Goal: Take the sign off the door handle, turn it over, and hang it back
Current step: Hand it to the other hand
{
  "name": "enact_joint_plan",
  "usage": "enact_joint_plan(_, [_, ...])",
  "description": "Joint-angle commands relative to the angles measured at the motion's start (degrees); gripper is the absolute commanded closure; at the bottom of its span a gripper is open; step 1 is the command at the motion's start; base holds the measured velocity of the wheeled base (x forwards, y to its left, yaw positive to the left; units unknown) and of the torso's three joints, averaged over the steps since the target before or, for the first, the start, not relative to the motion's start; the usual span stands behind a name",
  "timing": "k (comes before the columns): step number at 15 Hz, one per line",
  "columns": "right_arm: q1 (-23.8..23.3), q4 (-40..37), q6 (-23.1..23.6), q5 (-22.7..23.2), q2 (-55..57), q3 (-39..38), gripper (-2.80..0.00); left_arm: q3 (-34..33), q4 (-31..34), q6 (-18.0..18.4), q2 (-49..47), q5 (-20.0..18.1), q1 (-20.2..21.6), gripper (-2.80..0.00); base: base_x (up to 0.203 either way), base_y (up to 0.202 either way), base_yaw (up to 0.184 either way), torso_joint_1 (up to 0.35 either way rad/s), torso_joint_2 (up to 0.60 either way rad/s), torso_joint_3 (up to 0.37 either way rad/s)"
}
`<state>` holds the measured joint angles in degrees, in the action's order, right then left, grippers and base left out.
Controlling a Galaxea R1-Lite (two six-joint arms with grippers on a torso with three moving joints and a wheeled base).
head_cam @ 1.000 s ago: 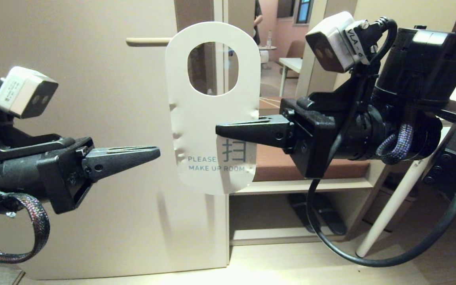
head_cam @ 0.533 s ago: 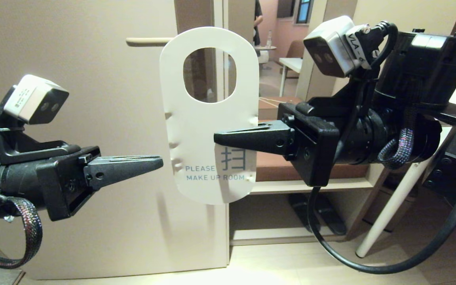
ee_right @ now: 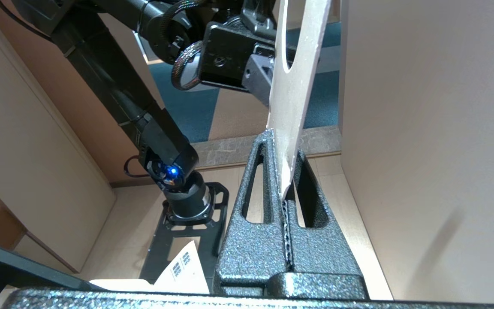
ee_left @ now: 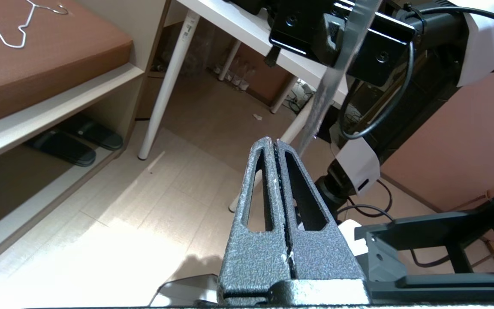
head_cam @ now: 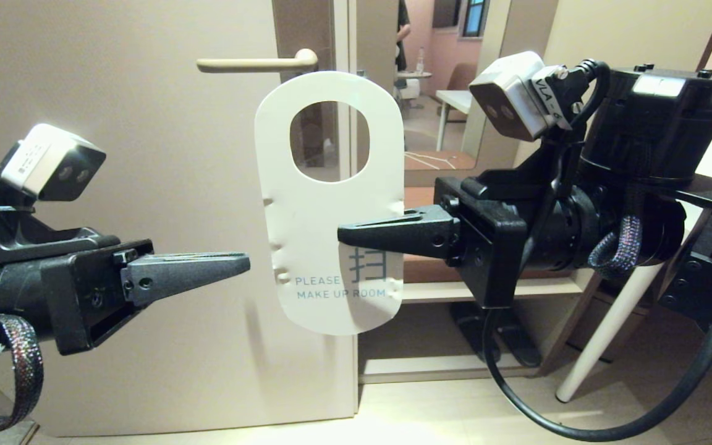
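Held clear of the door handle (head_cam: 257,62), just below and in front of it: the sign (head_cam: 325,235), white "PLEASE MAKE UP ROOM" face toward the head camera, oval hole uppermost. Clamped on its right edge, about mid-height: the right tool (head_cam: 345,235), jaws pinched flat on the card, as confirmed in the right wrist view (ee_right: 282,171). Level to the left and apart from the card: the left tool (head_cam: 243,262), jaws pressed together on nothing. By the look of it, a thin, light card, stiff enough to stand upright from a one-sided pinch yet easily bent, with small dents dotting both long edges. Probably smooth and apt to slip or swivel in a narrow pinch. Best taken flat across an edge of the solid lower half, away from the slender band around the hole, with only modest squeeze.
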<state>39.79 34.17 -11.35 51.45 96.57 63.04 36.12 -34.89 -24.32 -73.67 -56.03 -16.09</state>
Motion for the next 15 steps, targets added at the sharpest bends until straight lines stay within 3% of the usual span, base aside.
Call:
enact_joint_plan(1, [0.0,0.2,-0.1,0.3,0.1,0.0,0.00,-0.9,-0.2,-1.0,1.5,-0.3,0.0,0.00,0.000,0.000,0.000,0.000,0.00,0.000])
enact_joint_plan(7, [0.0,0.2,0.1,0.3,0.2,-0.2,0.00,-2.5,-0.2,-3.7,4.2,-0.2,-0.2,0.00,0.000,0.000,0.000,0.000,0.00,0.000])
enact_joint_plan(8, [0.0,0.2,0.1,0.3,0.2,-0.2,0.00,-2.6,-0.2,-3.7,4.3,-0.2,-0.3,-2.80,0.000,0.000,0.000,0.000,0.00,0.000])
enact_joint_plan(15, [0.0,0.1,0.0,0.3,-0.3,-1.4,0.00,-3.7,-0.4,-3.5,4.0,-0.2,-0.4,-2.80,0.000,0.000,0.000,0.000,0.00,0.000])
